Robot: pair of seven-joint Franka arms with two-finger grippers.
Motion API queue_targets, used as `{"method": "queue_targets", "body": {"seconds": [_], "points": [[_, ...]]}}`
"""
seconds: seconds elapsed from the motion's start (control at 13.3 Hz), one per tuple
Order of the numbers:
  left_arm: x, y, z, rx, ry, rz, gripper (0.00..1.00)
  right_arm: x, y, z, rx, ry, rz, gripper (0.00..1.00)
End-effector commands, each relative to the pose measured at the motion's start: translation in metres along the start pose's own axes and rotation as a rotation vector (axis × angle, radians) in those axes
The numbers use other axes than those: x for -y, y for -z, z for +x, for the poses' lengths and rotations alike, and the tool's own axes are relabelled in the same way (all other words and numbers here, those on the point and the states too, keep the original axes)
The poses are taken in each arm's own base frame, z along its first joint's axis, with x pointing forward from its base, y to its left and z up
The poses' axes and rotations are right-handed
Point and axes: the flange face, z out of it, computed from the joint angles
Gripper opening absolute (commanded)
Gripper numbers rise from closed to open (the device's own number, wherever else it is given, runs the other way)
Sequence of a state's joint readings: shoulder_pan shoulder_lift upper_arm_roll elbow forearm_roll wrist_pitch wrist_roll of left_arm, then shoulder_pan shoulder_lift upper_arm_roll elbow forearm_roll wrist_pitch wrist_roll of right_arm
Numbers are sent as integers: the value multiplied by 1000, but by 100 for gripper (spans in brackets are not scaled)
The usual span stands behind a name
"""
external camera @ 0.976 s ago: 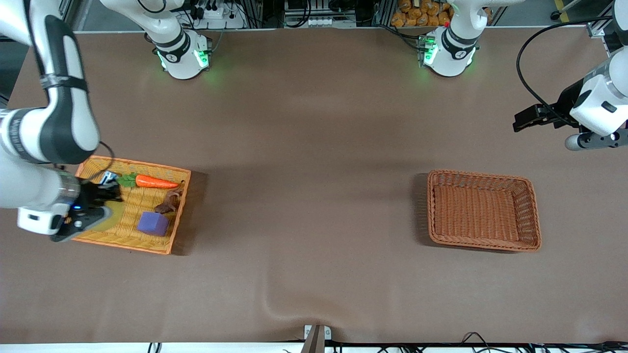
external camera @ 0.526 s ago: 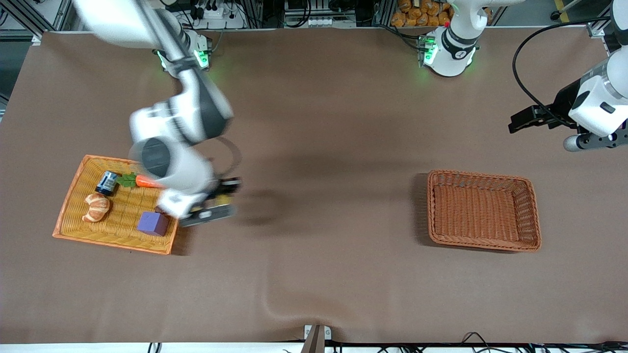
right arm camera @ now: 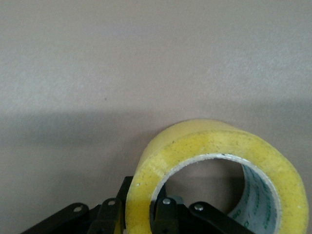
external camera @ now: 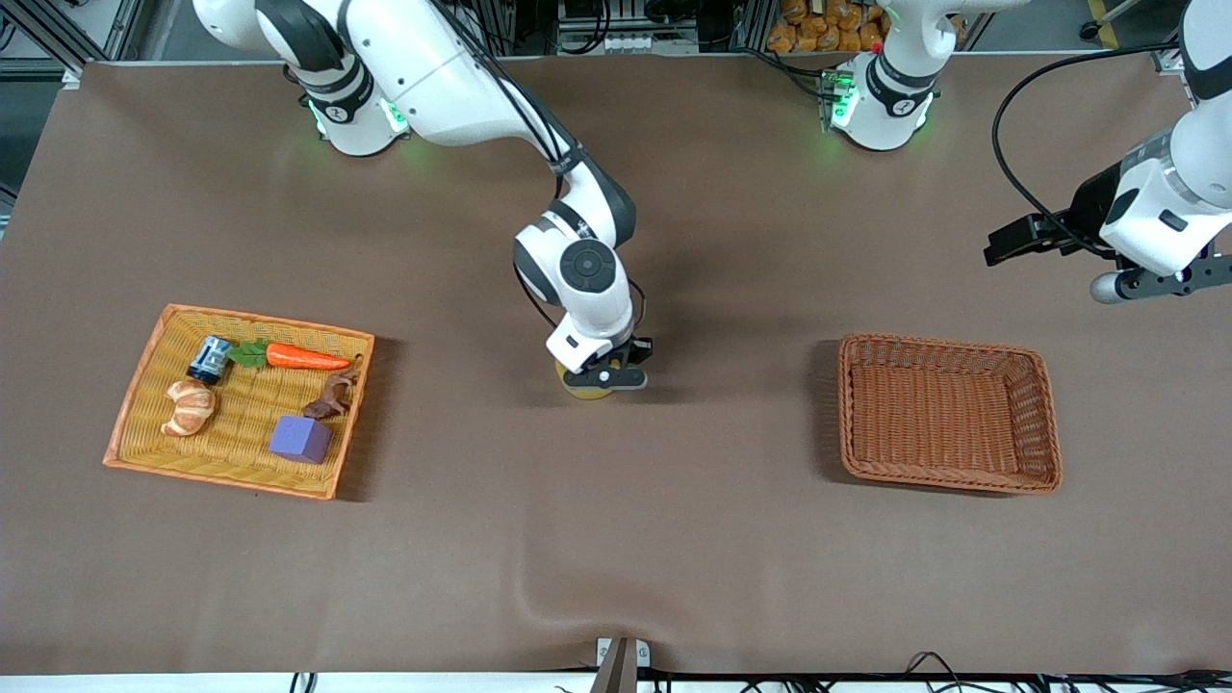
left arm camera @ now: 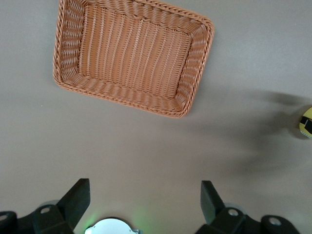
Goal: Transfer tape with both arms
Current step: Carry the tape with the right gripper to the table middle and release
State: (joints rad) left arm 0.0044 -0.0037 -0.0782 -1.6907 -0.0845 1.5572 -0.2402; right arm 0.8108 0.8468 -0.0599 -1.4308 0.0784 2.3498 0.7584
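The tape (external camera: 585,388), a yellowish roll with a pale core, hangs from my right gripper (external camera: 610,372) low over the middle of the table, between the two baskets. In the right wrist view the right gripper (right arm camera: 145,202) is shut on the tape (right arm camera: 214,146), one finger outside the ring's wall and one inside. I cannot tell whether the roll touches the cloth. My left gripper (external camera: 1145,281) waits high over the table's left-arm end and stands open and empty (left arm camera: 144,195).
An empty brown wicker basket (external camera: 948,345) (left arm camera: 122,95) lies toward the left arm's end. The orange tray (external camera: 231,476) toward the right arm's end holds a carrot (external camera: 306,358), a can (external camera: 208,358), a croissant (external camera: 189,406) and a purple cube (external camera: 300,439).
My right arm swung from the orange tray to the middle of the table, carrying the tape. My left arm shifted only slightly.
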Motion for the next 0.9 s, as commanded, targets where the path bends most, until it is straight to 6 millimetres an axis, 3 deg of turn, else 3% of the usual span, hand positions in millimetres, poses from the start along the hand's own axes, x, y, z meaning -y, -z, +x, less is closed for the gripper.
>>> {"method": "queue_targets", "body": {"seconds": [0.0, 0.08, 0.3, 0.45, 0.53, 0.6, 0.68, 0.83], "points": [[-18, -3, -5, -15, 33, -23, 100, -9, 28, 23, -5, -50, -16, 36], [-25, -5, -6, -19, 47, -23, 100, -23, 46, 37, -17, -71, -33, 56], [-41, -13, -3, -21, 63, -21, 100, -62, 133, 70, -38, -105, -51, 100], [-50, -19, -2, -18, 78, -19, 100, -133, 199, 103, 11, -40, -50, 100], [-52, -20, -2, -19, 91, -19, 100, -159, 227, 108, 38, -18, -55, 100], [-54, -23, -2, -18, 94, -19, 100, -181, 241, 108, 57, -34, -64, 100], [-56, -27, -2, -17, 92, -16, 100, -217, 264, 114, 43, -76, -48, 100], [-62, -30, -3, -24, 107, -15, 100, -255, 293, 110, 37, -35, -28, 100]]}}
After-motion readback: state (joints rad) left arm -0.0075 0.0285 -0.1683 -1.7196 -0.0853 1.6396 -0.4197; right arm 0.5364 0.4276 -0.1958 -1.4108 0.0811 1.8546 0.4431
